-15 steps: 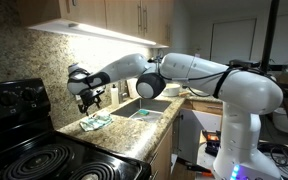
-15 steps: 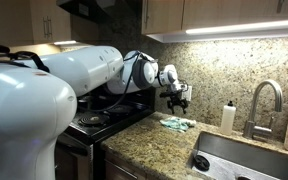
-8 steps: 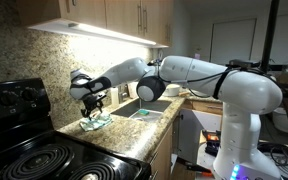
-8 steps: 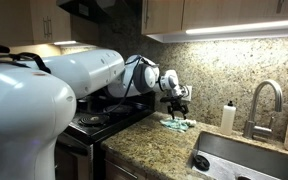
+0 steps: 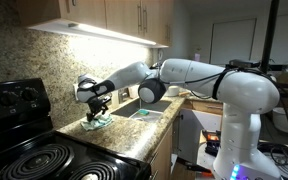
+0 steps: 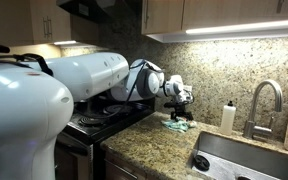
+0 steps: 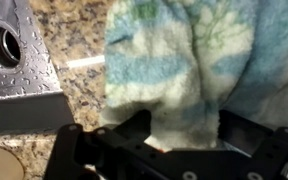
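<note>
A crumpled blue, green and white cloth (image 7: 174, 60) lies on the granite counter (image 7: 79, 95) beside the sink. My gripper (image 7: 184, 125) is down on it, its two black fingers (image 7: 134, 128) standing on either side of a raised fold that fills the gap between them. The jaws are still apart and open. Both exterior views show the gripper (image 5: 96, 110) (image 6: 180, 108) pointing down with its tips in the cloth (image 5: 97, 122) (image 6: 181, 125), close to the backsplash.
A steel sink (image 7: 19, 85) with a drain (image 7: 4, 42) lies just beside the cloth. A faucet (image 6: 265, 100) and a soap bottle (image 6: 227, 117) stand behind the basin. A black coil stove (image 5: 34, 158) sits on the cloth's other side. Cabinets hang overhead.
The gripper has come down from above the counter onto the cloth, and its jaws have begun to narrow around a fold.
</note>
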Available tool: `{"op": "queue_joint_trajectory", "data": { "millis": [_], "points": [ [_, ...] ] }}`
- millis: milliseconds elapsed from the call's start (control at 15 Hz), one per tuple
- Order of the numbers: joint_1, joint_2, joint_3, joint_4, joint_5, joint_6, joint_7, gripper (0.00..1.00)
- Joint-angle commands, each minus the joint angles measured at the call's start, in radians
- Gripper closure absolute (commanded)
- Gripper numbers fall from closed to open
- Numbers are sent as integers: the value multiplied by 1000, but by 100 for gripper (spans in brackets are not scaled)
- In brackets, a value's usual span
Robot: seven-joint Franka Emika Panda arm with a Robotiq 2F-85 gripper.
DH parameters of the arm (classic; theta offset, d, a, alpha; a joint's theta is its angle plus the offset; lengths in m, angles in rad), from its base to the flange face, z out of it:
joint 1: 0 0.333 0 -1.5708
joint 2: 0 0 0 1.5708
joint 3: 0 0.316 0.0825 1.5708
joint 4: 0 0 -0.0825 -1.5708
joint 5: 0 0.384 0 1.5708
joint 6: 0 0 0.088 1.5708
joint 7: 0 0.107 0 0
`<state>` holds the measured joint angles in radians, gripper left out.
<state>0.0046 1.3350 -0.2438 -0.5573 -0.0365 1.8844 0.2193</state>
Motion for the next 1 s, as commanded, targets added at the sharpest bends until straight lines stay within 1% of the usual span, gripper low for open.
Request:
{"op": "queue_joint_trajectory", "data": {
  "millis": [0,267,333,400,467,600,933],
  "points": [
    [-16,17,18,8,10,-12,-31,59],
    [11,8,-7,8,-19,-51,-3,85],
    [12,3,-4,9,-15,-55,2,41],
    [13,2,-3,11,-14,-59,-3,45],
    [14,1,-5,12,-13,-67,1,45],
    [16,0,-9,12,-13,-94,6,35],
    [19,0,-14,22,-16,-137,11,3]
  ]
}}
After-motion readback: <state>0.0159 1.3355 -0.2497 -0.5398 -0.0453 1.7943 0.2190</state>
